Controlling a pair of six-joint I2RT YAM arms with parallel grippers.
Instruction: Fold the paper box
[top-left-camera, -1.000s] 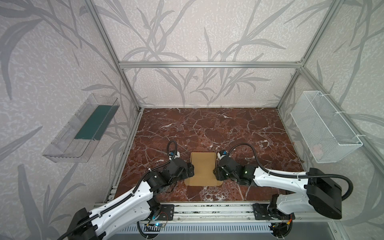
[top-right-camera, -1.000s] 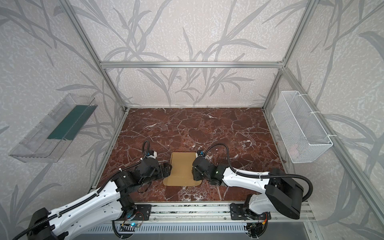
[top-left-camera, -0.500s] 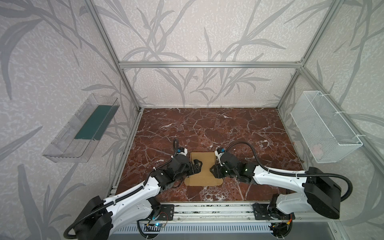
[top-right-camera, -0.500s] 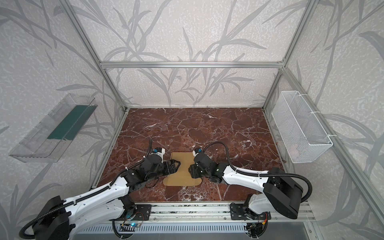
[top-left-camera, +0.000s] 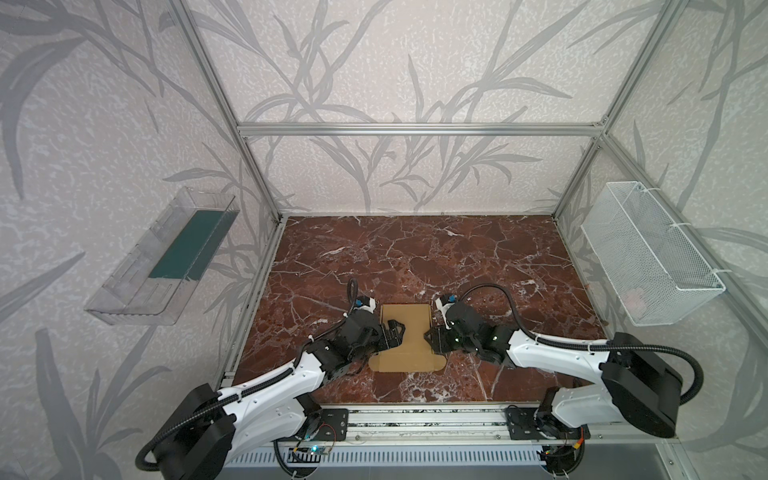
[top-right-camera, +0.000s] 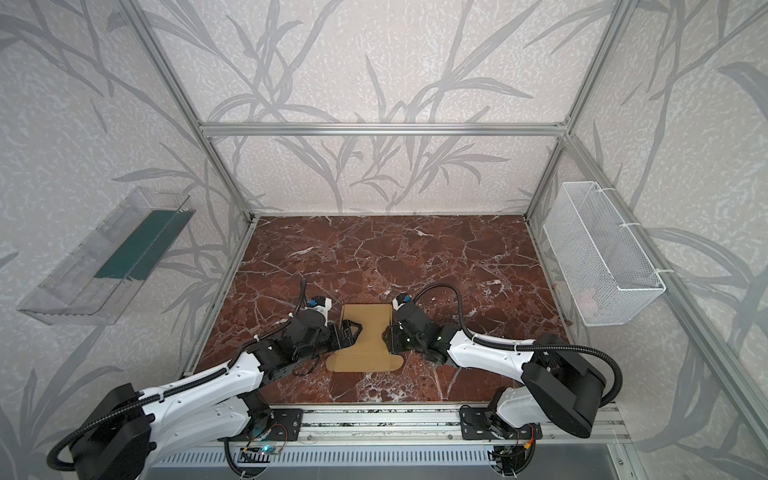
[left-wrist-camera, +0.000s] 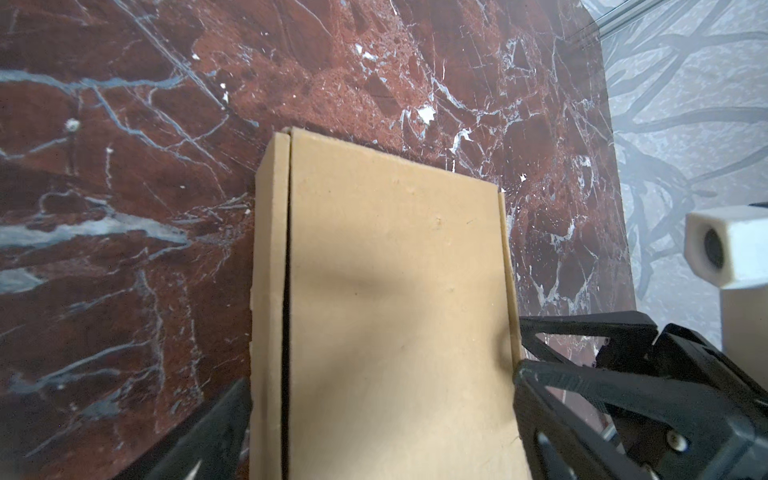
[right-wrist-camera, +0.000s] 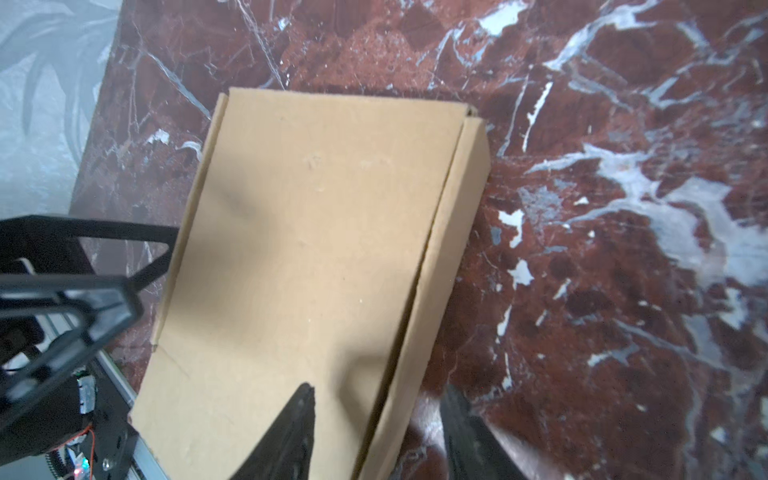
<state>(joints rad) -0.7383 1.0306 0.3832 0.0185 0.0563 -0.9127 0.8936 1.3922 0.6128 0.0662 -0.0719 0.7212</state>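
While paper box (top-left-camera: 409, 332) sits with front flap untucked, clear tray (top-left-camera: 124, 307) holds green slab (top-left-camera: 187, 245).

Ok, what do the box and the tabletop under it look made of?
The paper box: tan matte cardboard, apparently corrugated, judging by its thick cut edges. The tabletop: red-brown marble look with white veins, faintly glossy; stone or laminate cannot be told.

The left gripper (top-left-camera: 396, 333) has advanced from just outside the left edge of the box (top-left-camera: 409, 320) to a position over its left part, jaws spread, and the left arm now reaches further forward. The right gripper (top-left-camera: 431, 338) has barely shifted at the right edge and still overlaps it. The visible box top is therefore pinched narrow at mid-length.
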